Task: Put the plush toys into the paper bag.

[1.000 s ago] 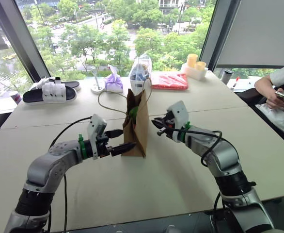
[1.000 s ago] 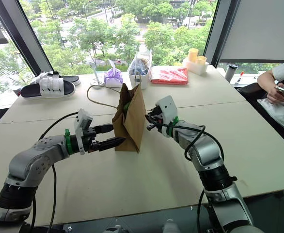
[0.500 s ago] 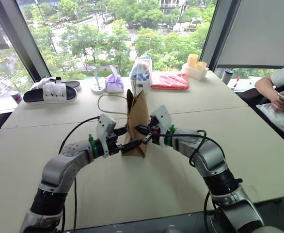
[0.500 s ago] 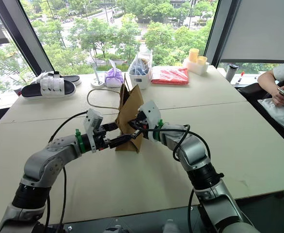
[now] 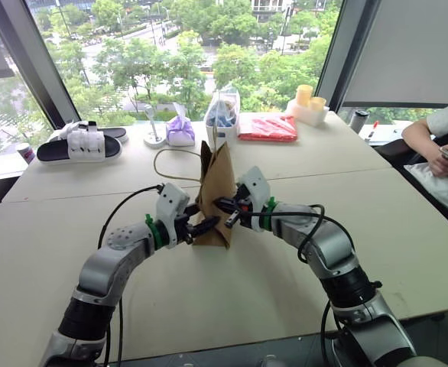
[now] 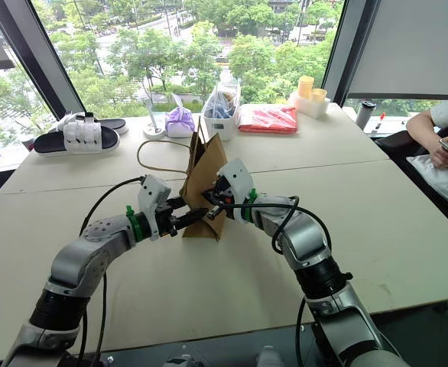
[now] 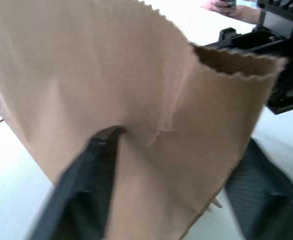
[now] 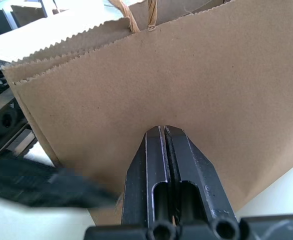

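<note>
Right wrist view, right gripper (image 8: pixel 165 131) fingers together, pressed against paper bag (image 8: pixel 196 80), left gripper (image 5: pixel 206 224) fingers straddling bag's corner, mid-counter (image 5: pixel 232 298).

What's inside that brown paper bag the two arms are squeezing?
Nothing inside can be made out now: the paper bag is pressed nearly flat, its brown walls hide the contents, and its mouth shows only a dark slit. The left pincer and right pincer press its sides.
</note>
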You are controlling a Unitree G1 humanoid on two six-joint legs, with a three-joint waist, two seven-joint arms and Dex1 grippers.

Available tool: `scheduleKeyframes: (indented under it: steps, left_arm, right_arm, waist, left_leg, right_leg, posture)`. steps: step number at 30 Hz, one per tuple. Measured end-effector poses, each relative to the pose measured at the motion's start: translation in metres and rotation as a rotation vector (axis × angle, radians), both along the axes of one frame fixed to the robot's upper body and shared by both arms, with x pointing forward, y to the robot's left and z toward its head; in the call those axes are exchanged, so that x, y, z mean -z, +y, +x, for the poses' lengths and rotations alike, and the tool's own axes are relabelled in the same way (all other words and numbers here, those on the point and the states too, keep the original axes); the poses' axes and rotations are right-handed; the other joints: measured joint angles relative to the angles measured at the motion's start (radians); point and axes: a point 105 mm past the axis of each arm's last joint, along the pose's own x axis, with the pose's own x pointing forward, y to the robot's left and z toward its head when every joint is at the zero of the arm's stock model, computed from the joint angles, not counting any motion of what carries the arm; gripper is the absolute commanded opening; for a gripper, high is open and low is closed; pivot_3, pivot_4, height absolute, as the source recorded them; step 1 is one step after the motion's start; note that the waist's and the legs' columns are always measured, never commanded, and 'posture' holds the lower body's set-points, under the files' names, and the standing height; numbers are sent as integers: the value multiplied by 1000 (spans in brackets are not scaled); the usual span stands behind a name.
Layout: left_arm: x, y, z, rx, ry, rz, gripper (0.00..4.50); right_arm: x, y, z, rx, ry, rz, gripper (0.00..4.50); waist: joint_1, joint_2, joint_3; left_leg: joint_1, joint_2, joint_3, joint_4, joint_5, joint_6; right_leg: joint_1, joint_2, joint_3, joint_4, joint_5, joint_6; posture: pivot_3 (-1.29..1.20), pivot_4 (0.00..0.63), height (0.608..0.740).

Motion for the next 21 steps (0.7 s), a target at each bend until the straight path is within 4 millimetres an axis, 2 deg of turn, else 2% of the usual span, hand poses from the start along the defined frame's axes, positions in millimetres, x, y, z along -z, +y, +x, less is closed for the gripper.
scheduleKeyframes:
  steps: [2, 3, 9, 12, 15, 17, 21]
  left_arm:
    - [1, 0, 1, -9, 4, -7, 281]
    - [1, 1, 2, -15, 4, -9, 18]
    - [-1, 4, 4, -25, 5, -22, 18]
    - [-3, 5, 0, 29, 20, -27, 18]
    - [-12, 16, -6, 151, 41, 5, 18]
    - [-22, 34, -8, 209, 44, 41, 18]
    - [-35, 34, -8, 369, 45, 43, 18]
  right_arm:
    - [1, 0, 0, 1, 2, -3, 0]
    - [1, 0, 0, 2, 4, -5, 0]
    - [-1, -1, -2, -1, 0, -14, 0]
    - [-3, -9, -10, -15, -12, -40, 0]
    - [-6, -41, -26, -45, 0, -90, 0]
    - [-22, -69, -33, -25, -18, -105, 0]
    - [-46, -96, -48, -60, -30, -107, 0]
  waist:
    - [0, 0, 0]
    - [0, 0, 0]
    - [0, 0, 0]
    - [2, 0, 0]
    - [16, 0, 0]
    - [19, 0, 0]
    - [21, 0, 0]
  left_leg:
    - [0, 0, 0, 0, 0, 0]
    - [0, 0, 0, 0, 0, 0]
    - [0, 0, 0, 0, 0, 0]
    - [0, 0, 0, 0, 0, 0]
    - [-2, 0, 0, 0, 0, 0]
    - [-1, 0, 0, 0, 0, 1]
    - [1, 1, -1, 1, 0, 1]
  right_leg:
    - [0, 0, 0, 0, 0, 0]
    - [0, 0, 0, 0, 0, 0]
    - [0, 0, 0, 0, 0, 0]
    - [0, 0, 0, 0, 0, 0]
    - [0, 0, -1, -2, 0, 0]
    - [2, 0, -1, -3, 0, 0]
    - [6, 1, -4, -7, 0, 0]
  posture:
    - [0, 150, 740]
    - [0, 150, 740]
    - [0, 150, 740]
    - [0, 150, 740]
    - [0, 150, 740]
    - [0, 150, 740]
    - [0, 150, 740]
